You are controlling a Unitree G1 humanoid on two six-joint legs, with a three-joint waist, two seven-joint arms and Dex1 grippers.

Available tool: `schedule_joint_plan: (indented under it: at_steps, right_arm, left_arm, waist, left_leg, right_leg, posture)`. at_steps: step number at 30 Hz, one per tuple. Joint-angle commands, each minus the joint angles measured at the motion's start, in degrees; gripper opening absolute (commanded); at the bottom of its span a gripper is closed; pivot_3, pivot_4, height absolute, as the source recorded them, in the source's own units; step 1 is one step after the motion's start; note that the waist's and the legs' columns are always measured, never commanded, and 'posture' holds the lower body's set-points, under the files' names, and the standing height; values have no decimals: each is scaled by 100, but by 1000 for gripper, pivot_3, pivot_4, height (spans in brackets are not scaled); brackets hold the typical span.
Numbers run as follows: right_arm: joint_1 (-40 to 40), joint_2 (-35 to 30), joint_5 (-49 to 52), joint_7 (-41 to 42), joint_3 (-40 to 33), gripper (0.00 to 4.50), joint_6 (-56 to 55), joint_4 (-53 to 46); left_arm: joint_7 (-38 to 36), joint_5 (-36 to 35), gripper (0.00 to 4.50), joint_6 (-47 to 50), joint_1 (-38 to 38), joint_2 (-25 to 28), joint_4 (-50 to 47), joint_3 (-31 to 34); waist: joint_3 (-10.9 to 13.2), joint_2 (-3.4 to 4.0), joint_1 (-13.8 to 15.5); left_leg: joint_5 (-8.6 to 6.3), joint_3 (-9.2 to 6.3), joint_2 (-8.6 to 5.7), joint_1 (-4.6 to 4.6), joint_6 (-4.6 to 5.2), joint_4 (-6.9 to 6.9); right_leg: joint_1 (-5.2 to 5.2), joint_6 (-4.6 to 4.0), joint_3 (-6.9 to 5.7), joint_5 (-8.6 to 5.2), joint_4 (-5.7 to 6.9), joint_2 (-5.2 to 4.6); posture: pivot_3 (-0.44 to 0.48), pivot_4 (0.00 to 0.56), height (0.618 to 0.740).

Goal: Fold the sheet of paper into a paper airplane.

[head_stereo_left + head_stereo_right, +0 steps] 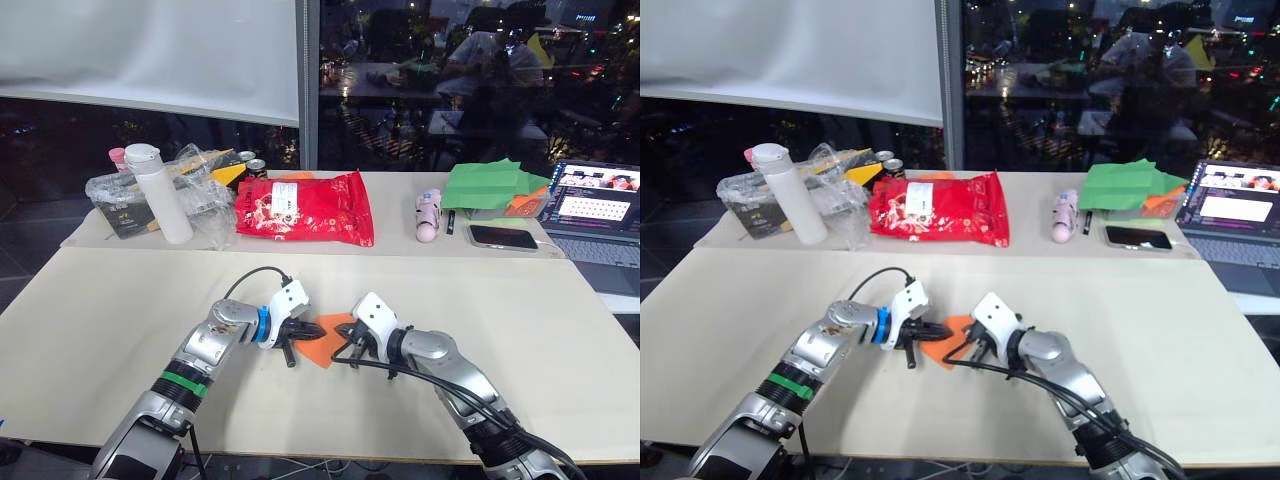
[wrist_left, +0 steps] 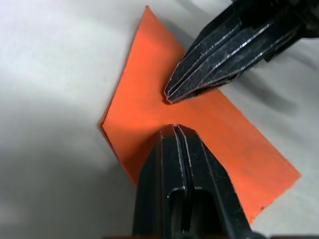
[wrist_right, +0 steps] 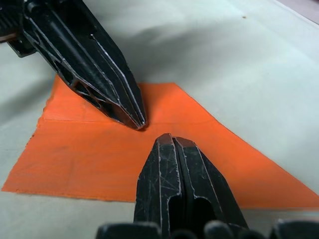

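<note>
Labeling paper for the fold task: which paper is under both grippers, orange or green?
The orange sheet of paper, flat on the near table, both shut grippers' tips on it. The green sheets are stacked at the far table by the laptop.

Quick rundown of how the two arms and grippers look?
Both arms are silver-grey metal with white wrist housings and black cables. The left gripper has a blue wrist ring and a green forearm band. The right gripper has ridged, scuffed black fingers.

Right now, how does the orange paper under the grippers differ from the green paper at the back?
The orange paper lies flat as a creased, pointed wedge on the near table; the green paper sits piled by the laptop. Both grippers, left and right, jaws shut, press the orange; nothing touches the green. Both are plain coloured paper.
</note>
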Motion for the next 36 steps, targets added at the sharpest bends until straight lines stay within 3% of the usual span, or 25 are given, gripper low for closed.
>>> schedule_joint_plan:
  at_steps: [1, 3, 4, 8, 14, 16, 19, 28, 29, 36]
  right_arm:
    - [123, 67, 351, -202, -617, 36, 655, -74]
    - [143, 237, 822, -279, -1106, 36, 1166, -302]
    - [156, 284, 990, -308, -1283, 295, 1401, -405]
    - [201, 430, 1625, -435, -1853, 1600, 2273, -748]
    - [12, 361, 1390, -660, -1729, 3686, 1932, -529]
    - [-42, 404, 1378, -597, -1667, 3955, 1575, -591]
    - [-33, 207, 1059, -345, -1270, 3330, 872, -631]
    - [-124, 168, 644, -357, -1186, 218, -328, 627]
    - [-137, 176, 661, -314, -1191, 31, -405, 749]
    - [-249, 213, 589, -75, -1027, 31, -790, 1264]
  left_arm:
    - [52, 381, 0, -95, 182, 108, 350, -202]
    - [64, 386, 0, -91, 243, 92, 340, -189]
    - [60, 351, 0, -54, 263, 76, 310, -161]
    - [67, 322, 0, -6, 296, 47, 242, -114]
    - [94, 255, 0, 105, 261, -59, 213, -29]
    - [101, 254, 0, 128, 246, -78, 208, 0]
    - [98, 259, 0, 135, 228, -91, 220, 28]
    - [74, 295, 0, 127, 209, -109, 185, 11]
    - [80, 294, 0, 134, 209, -115, 174, 8]
    - [88, 319, 0, 98, 202, -141, 210, -18]
  waist:
    - [0, 0, 0]
    - [0, 1, 0]
    - [0, 1, 0]
    - [0, 1, -10]
    - [0, 5, -35]
    - [0, 5, -26]
    - [2, 7, -29]
    - [2, 7, -26]
    - [2, 7, -27]
    - [2, 7, -43]
  left_leg:
    - [0, 0, 0, 0, 0, 0]
    - [0, 0, 0, 0, 0, 0]
    - [0, 0, 0, 0, 0, 0]
    - [0, -1, 1, 0, 0, -1]
    - [0, -1, 1, 0, 0, 0]
    - [0, -1, 0, -2, 0, 0]
    - [0, 0, 0, -9, 0, -1]
    - [0, 0, 0, -8, 1, 0]
    - [0, 0, 0, -8, 1, 0]
    - [0, 0, 0, -3, 1, 0]
  right_leg:
    - [5, 0, 0, 0, 0, 0]
    - [10, 0, 0, 0, 2, 0]
    - [12, 0, 0, 0, 3, 0]
    - [9, -1, 0, 1, 6, 1]
    - [6, 0, 0, 0, 6, 0]
    - [5, 0, 0, -1, 6, 0]
    - [0, 1, 0, -1, 5, 0]
    - [2, 1, 0, -1, 5, 0]
    - [2, 1, 0, 0, 6, 0]
    - [9, 1, 0, 0, 6, 0]
  posture:
    - [0, 150, 719]
    - [0, 150, 719]
    - [0, 150, 719]
    - [0, 150, 719]
    - [0, 150, 719]
    - [0, 150, 719]
    - [0, 150, 719]
    - [0, 150, 719]
    - [0, 150, 719]
    - [0, 150, 719]
